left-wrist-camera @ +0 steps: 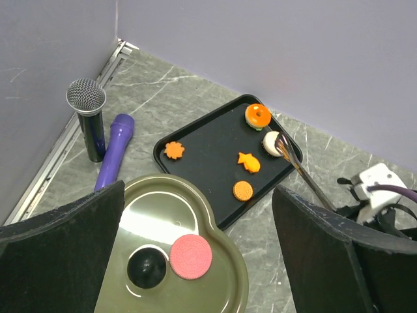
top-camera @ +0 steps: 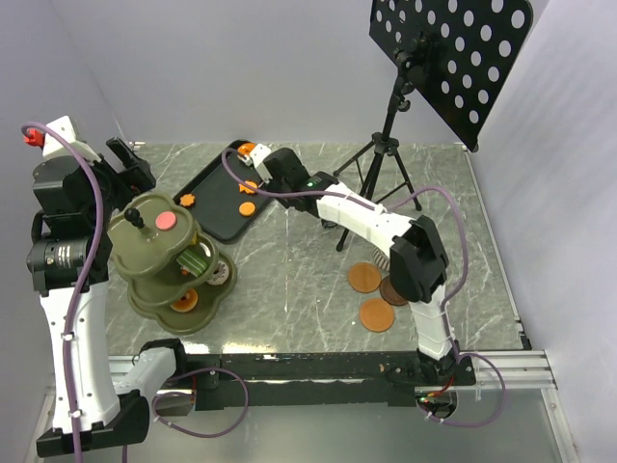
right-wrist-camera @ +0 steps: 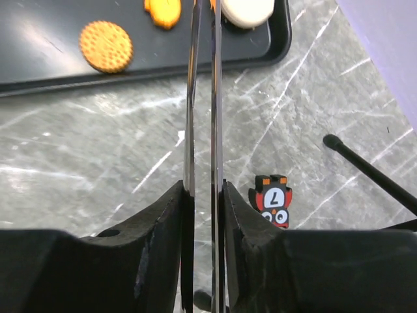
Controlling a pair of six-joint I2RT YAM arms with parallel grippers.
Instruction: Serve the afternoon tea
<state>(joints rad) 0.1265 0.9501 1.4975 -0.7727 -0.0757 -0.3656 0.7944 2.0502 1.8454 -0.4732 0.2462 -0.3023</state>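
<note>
— How is the scene lit?
— Soft, even light is thrown from above; only faint shadows are laid on the surface (top-camera: 289, 275).
— Is glare seen?
— A white sheen is caught on the green plate (left-wrist-camera: 140, 220) and on the black tray (right-wrist-camera: 32, 36). The right fingers (right-wrist-camera: 156, 244) are rendered dark and slightly soft near the lens.

Black tray (left-wrist-camera: 208, 147) sits around 11 o'clock on the table (top-camera: 289, 280); tongs (left-wrist-camera: 306, 179) poke over its 3 o'clock corner; microphone (left-wrist-camera: 86, 120) upright at its 9, purple tube (left-wrist-camera: 114, 153) lying just beside it; music stand (top-camera: 424, 68) up at 1 o'clock.
</note>
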